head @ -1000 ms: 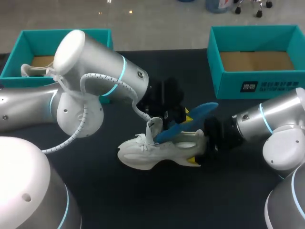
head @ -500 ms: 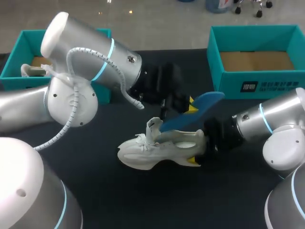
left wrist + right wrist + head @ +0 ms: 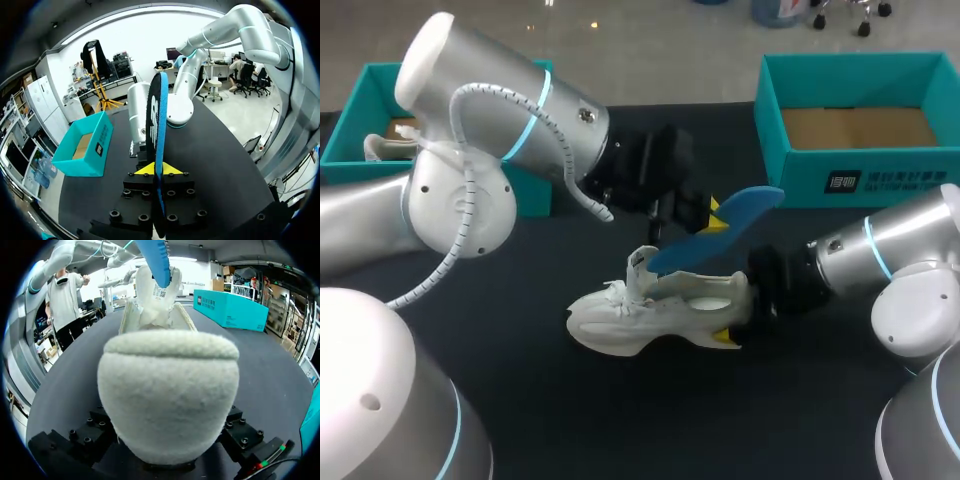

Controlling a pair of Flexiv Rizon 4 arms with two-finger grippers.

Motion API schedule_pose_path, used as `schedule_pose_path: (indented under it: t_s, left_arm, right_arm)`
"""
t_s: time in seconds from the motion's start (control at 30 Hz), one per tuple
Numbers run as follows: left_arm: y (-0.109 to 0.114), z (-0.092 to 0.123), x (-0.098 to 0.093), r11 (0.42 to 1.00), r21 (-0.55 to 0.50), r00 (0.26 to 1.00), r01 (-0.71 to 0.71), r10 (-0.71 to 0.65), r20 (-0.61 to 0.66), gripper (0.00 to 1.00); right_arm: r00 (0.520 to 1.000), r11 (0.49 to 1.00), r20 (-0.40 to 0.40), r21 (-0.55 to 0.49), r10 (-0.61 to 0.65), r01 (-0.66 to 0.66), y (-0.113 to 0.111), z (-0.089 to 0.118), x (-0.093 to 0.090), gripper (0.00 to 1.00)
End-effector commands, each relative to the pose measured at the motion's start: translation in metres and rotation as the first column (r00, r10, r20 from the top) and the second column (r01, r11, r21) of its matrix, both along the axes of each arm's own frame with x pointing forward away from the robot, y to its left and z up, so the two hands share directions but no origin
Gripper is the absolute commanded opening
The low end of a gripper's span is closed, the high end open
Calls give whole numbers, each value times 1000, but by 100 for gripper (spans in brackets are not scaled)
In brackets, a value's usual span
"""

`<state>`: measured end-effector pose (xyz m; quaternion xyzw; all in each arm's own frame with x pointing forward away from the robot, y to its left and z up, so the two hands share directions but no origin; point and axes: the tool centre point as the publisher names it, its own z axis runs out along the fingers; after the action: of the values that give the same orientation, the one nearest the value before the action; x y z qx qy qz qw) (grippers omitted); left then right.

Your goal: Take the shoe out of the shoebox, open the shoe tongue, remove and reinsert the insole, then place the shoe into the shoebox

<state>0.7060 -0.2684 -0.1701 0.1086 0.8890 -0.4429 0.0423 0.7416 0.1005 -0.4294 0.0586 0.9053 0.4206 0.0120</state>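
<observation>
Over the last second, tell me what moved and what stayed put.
My left hand drew up and back toward its own side, pulling the blue insole further out of the shoe. It keeps its grip on the insole. The shoe and my right hand, clamped on its heel, stayed put.

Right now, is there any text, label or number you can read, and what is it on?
Right shoebox, front wall: white print, too blurred to read.
Shoe tongue, inner label: dark print, too small to read.
Insole: a white mark, not legible.
Nothing else carries readable text.
</observation>
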Motion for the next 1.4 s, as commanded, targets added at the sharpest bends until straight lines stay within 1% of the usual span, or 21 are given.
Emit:
schedule_pose_path:
  t_s: [0.03,0.5,0.67,0.73,0.8,0.87,0.97,1.17,1.4]
  left_arm:
    - [0,-1,0,1000,-2,1000,0,0,1,0]
    - [0,-1,0,1000,-2,1000,0,0,1,0]
    - [-12,19,-15,999,-37,998,-6,3,-61,0]
    - [-16,29,-20,998,-61,995,-2,-3,-96,0]
    - [-20,43,-24,995,-95,992,12,-24,-124,0]
    - [-23,55,-27,992,-123,989,19,-36,-141,0]
    - [-23,73,-32,982,-188,982,-2,-34,-187,0]
    - [-22,104,-46,961,-271,962,-55,-22,-272,0]
    - [-20,127,-61,962,-265,925,-62,-45,-378,0]
  right_arm:
    - [1000,1000,1,-3,-2,2,0,-3,-1,0]
    - [1000,1000,1,-3,-2,2,0,-3,-1,0]
    - [1000,1000,1,-3,-2,2,0,-3,-1,0]
    - [1000,1000,1,-3,-2,2,0,-3,-1,0]
    - [1000,1000,1,-3,-2,2,0,-3,-1,0]
    - [1000,1000,1,-3,-2,2,0,-3,-1,0]
    - [1000,1000,1,-3,-2,2,0,-3,-1,0]
    - [1000,1000,1,-3,-2,2,0,-3,-1,0]
    - [1000,1000,1,-3,-2,2,0,-3,-1,0]
